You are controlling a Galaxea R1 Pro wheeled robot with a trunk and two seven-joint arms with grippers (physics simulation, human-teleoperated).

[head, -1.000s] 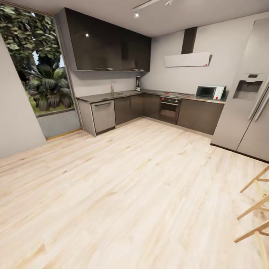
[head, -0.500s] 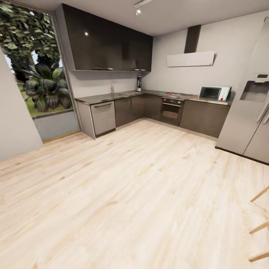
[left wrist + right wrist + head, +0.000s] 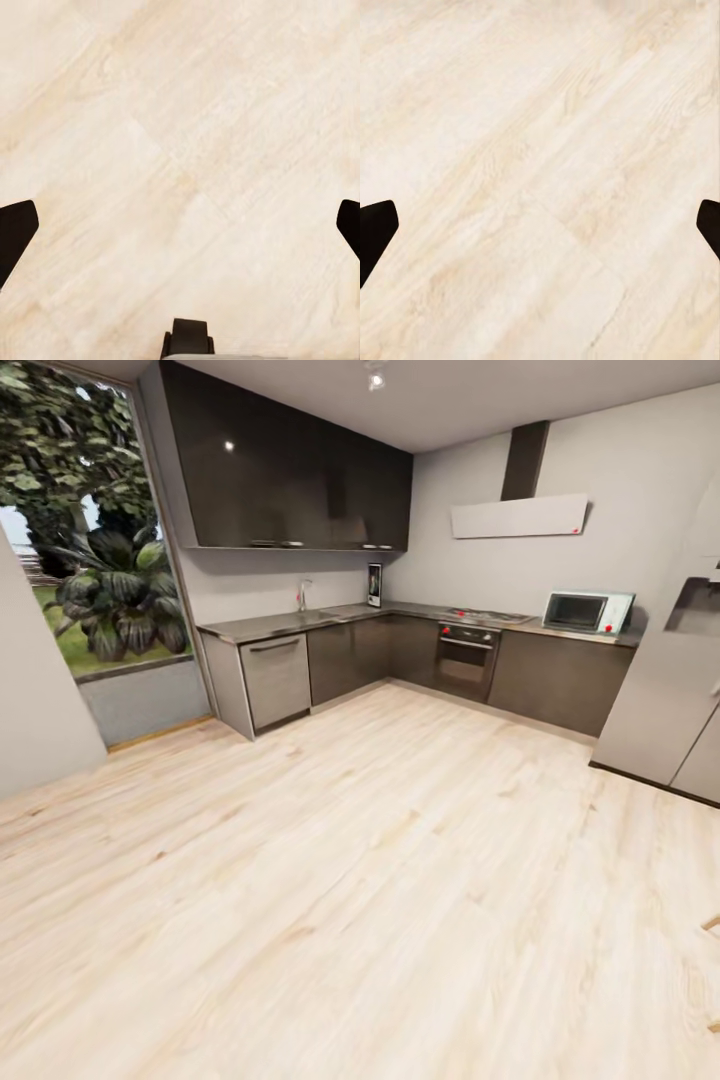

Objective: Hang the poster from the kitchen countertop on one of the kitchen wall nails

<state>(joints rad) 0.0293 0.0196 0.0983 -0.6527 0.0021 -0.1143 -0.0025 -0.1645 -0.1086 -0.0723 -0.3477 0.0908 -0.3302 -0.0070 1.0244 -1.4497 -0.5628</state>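
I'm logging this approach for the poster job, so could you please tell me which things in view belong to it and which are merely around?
Belonging to the job:
- poster, standing on the counter by the corner
- kitchen countertop

Merely around:
- microwave
- oven
- fridge
- extractor hood
- wooden floor

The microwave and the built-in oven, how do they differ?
The microwave sits on top of the kitchen countertop near the fridge; the oven is set below it, among the dark cabinet fronts. The microwave's casing is pale, the oven's front dark. The microwave is wider than tall, the oven roughly square. Both have dark glass doors and red details.
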